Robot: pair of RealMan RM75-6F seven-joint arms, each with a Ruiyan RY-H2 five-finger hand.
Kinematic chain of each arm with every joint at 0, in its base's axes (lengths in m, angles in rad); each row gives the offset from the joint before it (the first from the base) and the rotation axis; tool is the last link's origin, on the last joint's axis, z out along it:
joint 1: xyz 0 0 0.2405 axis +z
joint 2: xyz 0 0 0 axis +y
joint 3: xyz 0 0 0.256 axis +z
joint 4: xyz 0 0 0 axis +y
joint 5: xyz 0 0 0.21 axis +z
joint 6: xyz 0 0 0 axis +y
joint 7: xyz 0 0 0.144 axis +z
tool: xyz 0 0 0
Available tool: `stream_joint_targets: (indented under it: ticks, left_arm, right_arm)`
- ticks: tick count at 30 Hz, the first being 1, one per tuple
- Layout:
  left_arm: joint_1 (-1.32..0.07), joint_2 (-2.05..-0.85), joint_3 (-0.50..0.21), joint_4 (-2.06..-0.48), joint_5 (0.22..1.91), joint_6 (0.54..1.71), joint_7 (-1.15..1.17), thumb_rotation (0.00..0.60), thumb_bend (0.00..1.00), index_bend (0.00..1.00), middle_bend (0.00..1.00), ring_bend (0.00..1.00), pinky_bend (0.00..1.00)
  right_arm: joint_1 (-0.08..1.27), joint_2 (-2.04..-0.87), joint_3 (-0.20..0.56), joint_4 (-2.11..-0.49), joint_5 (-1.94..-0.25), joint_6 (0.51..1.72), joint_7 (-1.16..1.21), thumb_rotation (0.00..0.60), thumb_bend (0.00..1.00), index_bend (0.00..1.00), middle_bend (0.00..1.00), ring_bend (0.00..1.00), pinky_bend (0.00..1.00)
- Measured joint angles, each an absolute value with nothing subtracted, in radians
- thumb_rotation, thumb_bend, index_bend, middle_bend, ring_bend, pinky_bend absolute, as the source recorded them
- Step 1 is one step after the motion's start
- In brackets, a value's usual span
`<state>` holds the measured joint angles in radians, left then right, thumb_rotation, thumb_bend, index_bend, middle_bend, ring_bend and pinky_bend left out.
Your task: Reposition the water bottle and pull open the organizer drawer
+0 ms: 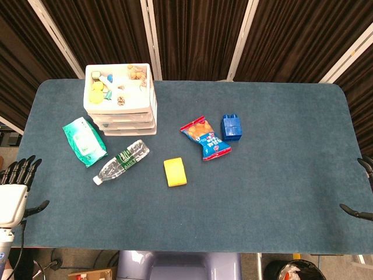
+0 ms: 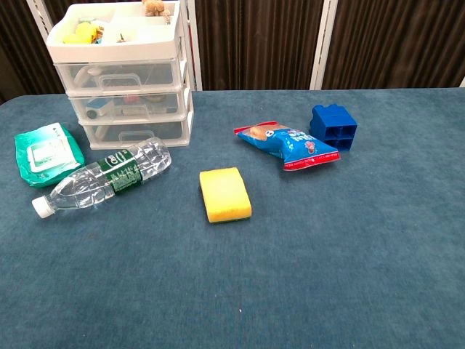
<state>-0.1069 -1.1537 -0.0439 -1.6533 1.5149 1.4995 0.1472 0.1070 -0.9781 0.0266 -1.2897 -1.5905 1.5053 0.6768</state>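
A clear water bottle [image 1: 122, 161] [image 2: 102, 177] with a green label lies on its side just in front of the white organizer [image 1: 120, 99] [image 2: 123, 76], its white cap pointing toward the table's front left. The organizer's three clear drawers [image 2: 129, 102] are all pushed in. My left hand [image 1: 16, 186] hangs off the table's left edge, fingers spread and holding nothing. Only a few dark fingers of my right hand [image 1: 362, 189] peek in at the right edge of the head view, apart and with nothing in them. The chest view shows neither hand.
A green wet-wipe pack [image 1: 84, 140] [image 2: 45, 152] lies left of the bottle. A yellow sponge [image 1: 175, 172] [image 2: 224, 193], a snack bag [image 1: 205, 137] [image 2: 287, 144] and a blue block [image 1: 232, 126] [image 2: 333, 126] sit mid-table. The organizer's top tray holds small items.
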Motion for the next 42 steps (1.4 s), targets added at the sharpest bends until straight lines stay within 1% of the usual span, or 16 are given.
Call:
stream_joint_targets:
  ticks: [9,12,13,15,16,17,18,19,20,21,23,26,29,31,35,42]
  left_arm:
    - [-0.105,-1.153,-0.043,-1.656,1.517,1.502,0.142,0.6,0.08,0.0,0.0,0.0,0.06]
    - [-0.106,-1.152,-0.044,-1.662,1.514,1.5,0.133,0.6,0.1,0.0,0.0,0.0,0.09]
    - [-0.106,-1.152,-0.046,-1.665,1.512,1.499,0.129,0.6,0.12,0.0,0.02,0.0,0.11]
    - [-0.109,-1.152,-0.051,-1.674,1.503,1.495,0.12,0.6,0.18,0.0,0.09,0.04,0.19]
    - [-0.111,-1.152,-0.054,-1.679,1.498,1.491,0.117,0.6,0.24,0.0,0.17,0.1,0.26]
    - [-0.115,-1.152,-0.058,-1.686,1.489,1.484,0.113,0.6,0.3,0.0,0.27,0.2,0.35]
    - [-0.118,-1.153,-0.063,-1.693,1.48,1.479,0.11,0.6,0.35,0.0,0.34,0.27,0.42]
    - [-0.121,-1.153,-0.068,-1.701,1.47,1.472,0.105,0.6,0.41,0.01,0.46,0.39,0.53]
    - [-0.126,-1.154,-0.075,-1.715,1.452,1.461,0.098,0.6,0.45,0.01,0.54,0.47,0.59]
    - [-0.13,-1.154,-0.081,-1.727,1.436,1.451,0.092,0.6,0.52,0.02,0.65,0.58,0.67]
    - [-0.144,-1.153,-0.098,-1.759,1.39,1.418,0.081,0.6,0.6,0.03,0.8,0.71,0.74]
    - [-0.174,-1.157,-0.13,-1.799,1.311,1.363,0.072,0.6,0.65,0.05,0.92,0.82,0.81]
    - [-0.209,-1.17,-0.17,-1.837,1.219,1.308,0.06,0.6,0.68,0.05,0.97,0.88,0.85]
    - [-0.234,-1.181,-0.197,-1.859,1.155,1.274,0.051,0.6,0.69,0.05,0.98,0.9,0.87]
    - [-0.298,-1.21,-0.262,-1.902,1.003,1.199,0.037,0.6,0.72,0.05,0.98,0.91,0.88]
    - [-0.41,-1.267,-0.349,-1.918,0.746,1.099,0.03,0.6,0.73,0.05,0.98,0.91,0.88]
  right_arm:
    - [0.105,-0.978,0.027,-1.289,-1.593,1.512,0.678,0.6,0.13,0.0,0.0,0.0,0.0]
    - [0.106,-0.978,0.027,-1.292,-1.59,1.506,0.677,0.6,0.13,0.0,0.0,0.0,0.0]
    - [0.106,-0.977,0.027,-1.293,-1.589,1.504,0.677,0.6,0.13,0.0,0.0,0.0,0.0]
    - [0.107,-0.976,0.026,-1.296,-1.588,1.5,0.679,0.6,0.13,0.0,0.0,0.0,0.0]
    - [0.108,-0.975,0.026,-1.297,-1.588,1.498,0.681,0.6,0.13,0.0,0.0,0.0,0.0]
    - [0.108,-0.975,0.026,-1.298,-1.588,1.497,0.682,0.6,0.13,0.0,0.0,0.0,0.0]
    - [0.109,-0.974,0.026,-1.298,-1.588,1.497,0.683,0.6,0.13,0.0,0.0,0.0,0.0]
    - [0.109,-0.974,0.026,-1.298,-1.588,1.496,0.685,0.6,0.13,0.0,0.0,0.0,0.0]
    - [0.109,-0.973,0.025,-1.297,-1.589,1.495,0.687,0.6,0.13,0.0,0.0,0.0,0.0]
    - [0.109,-0.973,0.025,-1.296,-1.588,1.493,0.69,0.6,0.13,0.0,0.0,0.0,0.0]
    - [0.11,-0.971,0.025,-1.295,-1.588,1.492,0.7,0.6,0.13,0.0,0.0,0.0,0.0]
    - [0.111,-0.969,0.024,-1.295,-1.592,1.492,0.708,0.6,0.13,0.0,0.0,0.0,0.0]
    - [0.113,-0.969,0.021,-1.295,-1.598,1.491,0.708,0.6,0.13,0.0,0.0,0.0,0.0]
    - [0.114,-0.969,0.021,-1.297,-1.598,1.489,0.708,0.6,0.13,0.0,0.0,0.0,0.0]
    - [0.116,-0.967,0.02,-1.298,-1.595,1.482,0.715,0.6,0.13,0.0,0.0,0.0,0.0]
    - [0.122,-0.964,0.02,-1.298,-1.594,1.47,0.731,0.6,0.13,0.0,0.0,0.0,0.0]
